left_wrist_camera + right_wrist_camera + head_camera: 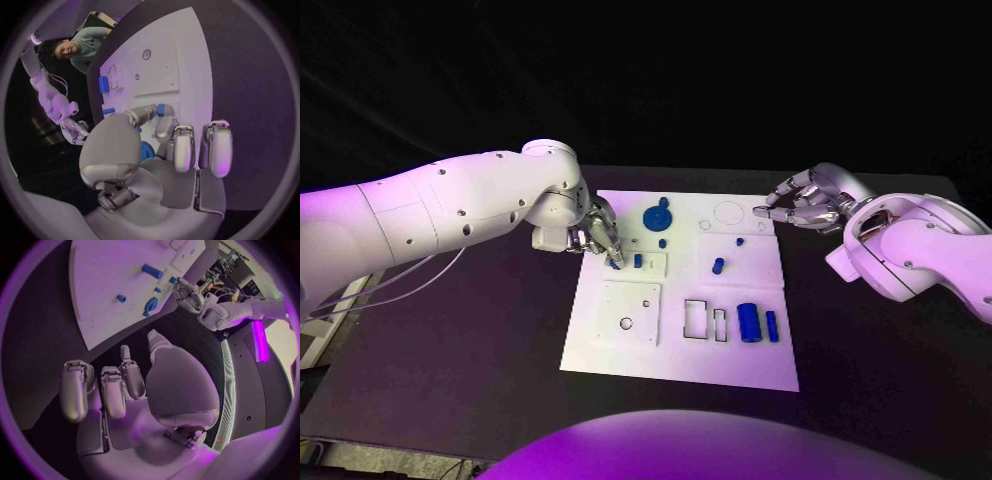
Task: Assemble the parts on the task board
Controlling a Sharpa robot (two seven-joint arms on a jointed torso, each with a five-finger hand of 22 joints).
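The white task board (pixel 733 360) lies in the middle of the black table. My left hand (pixel 596 235) is over the board's far left part and pinches a small blue part (pixel 160 109) between thumb and a fingertip, just above the board. To the right of that hand lies a blue gear-like part (pixel 656 215). A small blue block (pixel 639 261), a blue peg (pixel 718 266), a blue cylinder (pixel 750 322) and a thin blue bar (pixel 772 324) rest on the board. My right hand (pixel 805 208) hovers off the board's far right corner, fingers curled in on nothing (pixel 112 390).
Several empty cut-outs mark the board: a square plate with a hole (pixel 630 312), rectangular slots (pixel 695 318) and round outlines (pixel 730 212). Black table (pixel 459 360) surrounds the board on all sides.
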